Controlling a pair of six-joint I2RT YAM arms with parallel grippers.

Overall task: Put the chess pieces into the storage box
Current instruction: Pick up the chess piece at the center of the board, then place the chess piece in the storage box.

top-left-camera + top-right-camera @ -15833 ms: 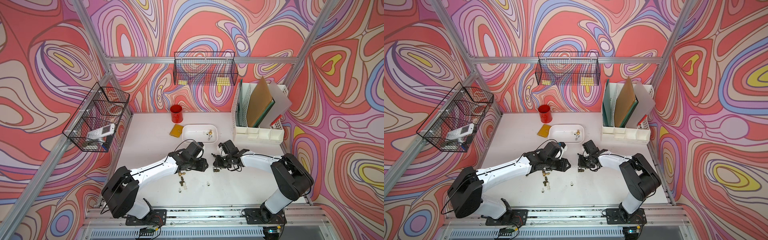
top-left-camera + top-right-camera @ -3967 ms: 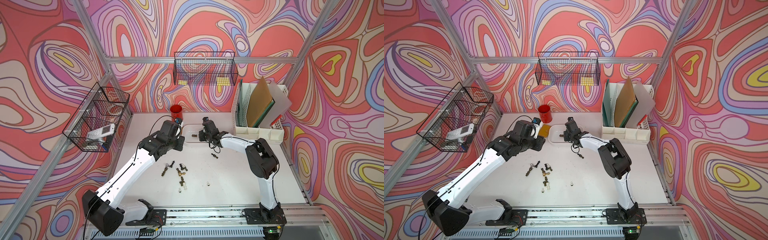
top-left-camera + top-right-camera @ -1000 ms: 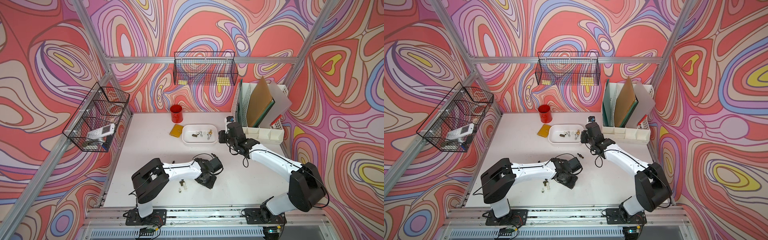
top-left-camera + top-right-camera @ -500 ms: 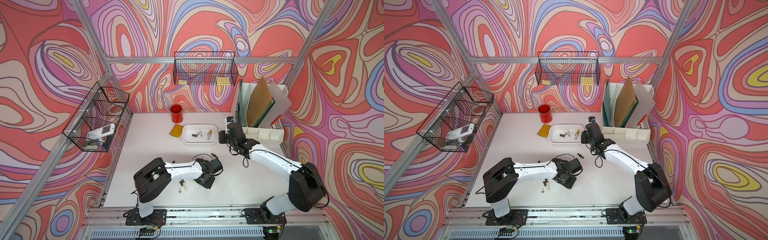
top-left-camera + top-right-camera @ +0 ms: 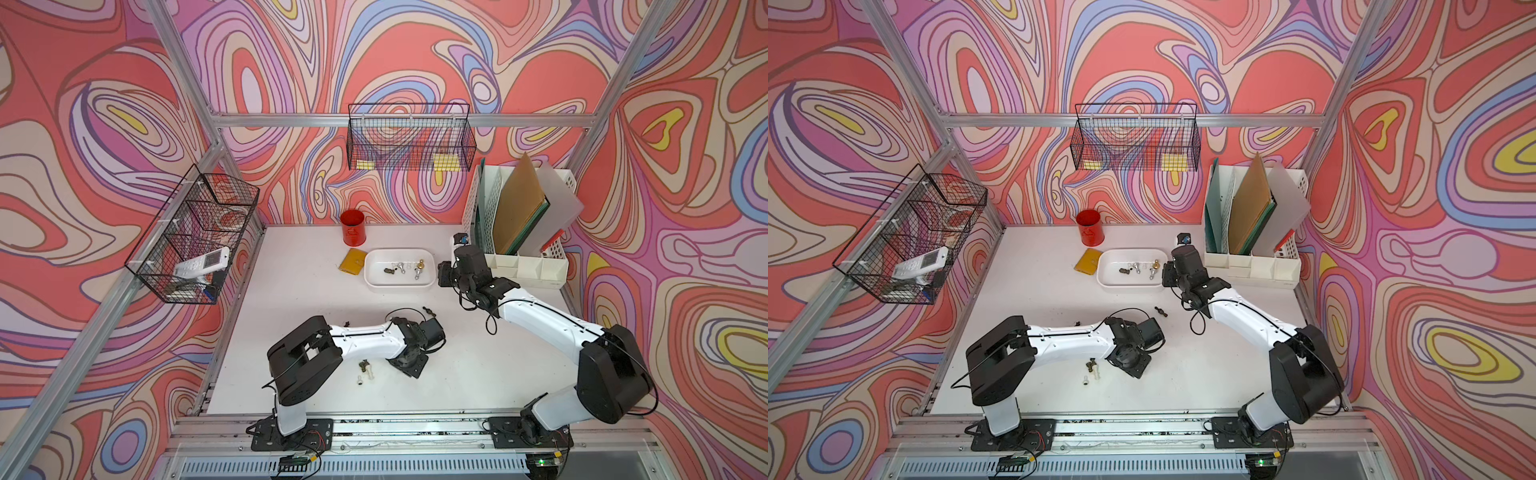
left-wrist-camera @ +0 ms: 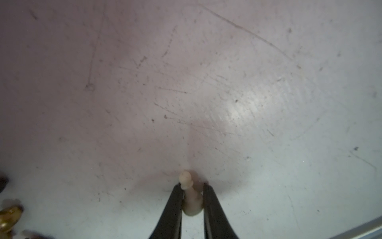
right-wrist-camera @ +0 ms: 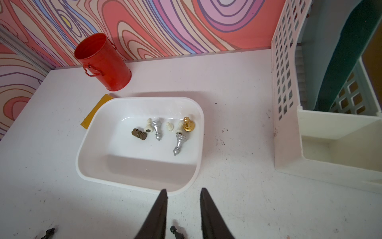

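Inside the side basket point(image 5: 166, 266) on the left wall lies a white handset point(image 5: 203, 264); its key markings are too small to read. A back basket point(image 5: 409, 137) on the rear rail holds two yellow blocks point(image 5: 446, 162). Toward the rear of the tabletop point(image 5: 291, 291) sits the box point(image 7: 136, 171), holding seven chess pieces point(image 7: 157, 127): two silver ones and a bronze piece point(image 7: 139, 133) lying down, a gold pawn point(image 7: 187, 124) upright, and three small cream ones among them. A red cup point(image 7: 103, 62) stands behind the box, and a yellow pad point(image 7: 97, 109) lies against its corner. An organiser point(image 5: 519, 266) at right rear holds upright boards point(image 5: 519, 203), brown, green and grey. Loose pieces lie on the tabletop: a bronze and two white ones point(image 5: 364, 365) together by the left arm, and a black one point(image 5: 428, 311) farther back. The left gripper point(image 6: 193, 184) is narrowed onto a cream pawn point(image 6: 191, 200), both fingers against it; whether the pawn rests on the tabletop cannot be told. The right gripper point(image 7: 183, 190) is moderately parted and holds nothing, just beside the box's near rim, with a black piece point(image 7: 175, 231) below it. The tabletop is white, scuffed and scratched. The walls point(image 5: 83, 124) carry swirling red, pink and purple bands behind an aluminium frame point(image 5: 399, 120).
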